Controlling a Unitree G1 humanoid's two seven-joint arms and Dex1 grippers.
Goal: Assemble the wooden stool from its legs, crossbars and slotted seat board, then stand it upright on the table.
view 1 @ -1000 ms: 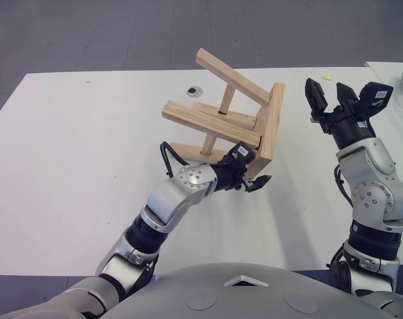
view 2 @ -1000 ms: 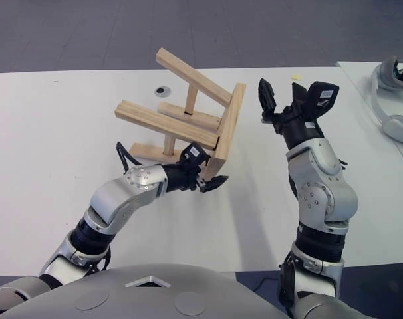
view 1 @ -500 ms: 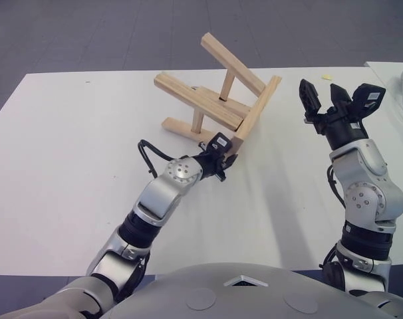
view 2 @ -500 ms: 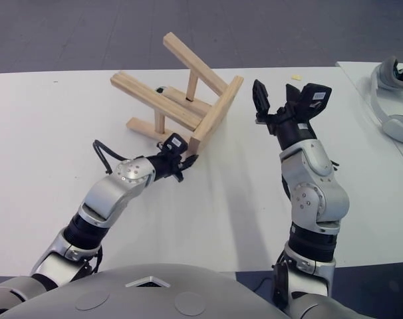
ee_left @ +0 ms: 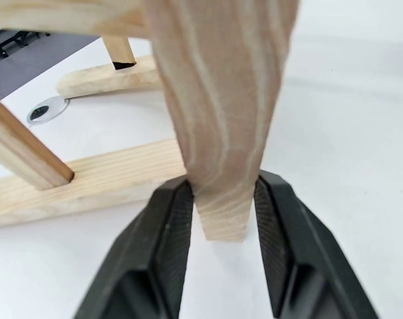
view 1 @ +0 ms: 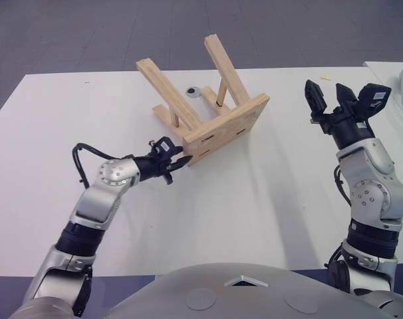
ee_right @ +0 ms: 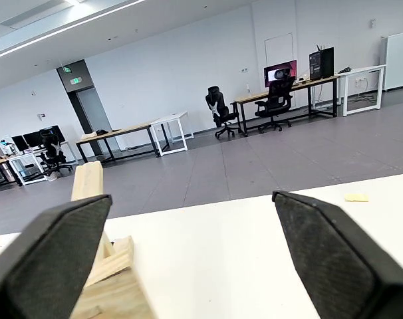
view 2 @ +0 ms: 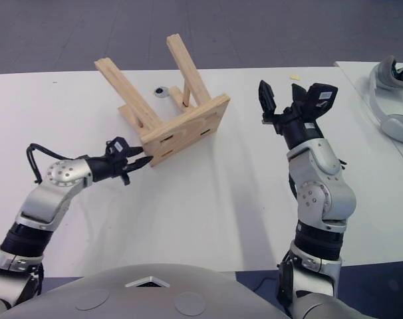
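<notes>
Stool (view 1: 218, 123) tilted, its corner clamped in left pincer (view 1: 179, 161); right pincer (view 1: 329, 98) spread, disc (view 1: 194, 91) behind.

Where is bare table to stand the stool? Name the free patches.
Bare table lies in front of the stool, between the left arm and right arm, to the near edge. Also free: the table's left side, beyond the left arm. Crowded: the far middle, with the tilted stool, a round disc by its legs and the left jaws on its seat.

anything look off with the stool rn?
Yes: the stool is not upright. It is tipped, legs pointing up and away, seat board tilted on edge with the left claw shut on its lower corner. The right claw is open, apart from it.
</notes>
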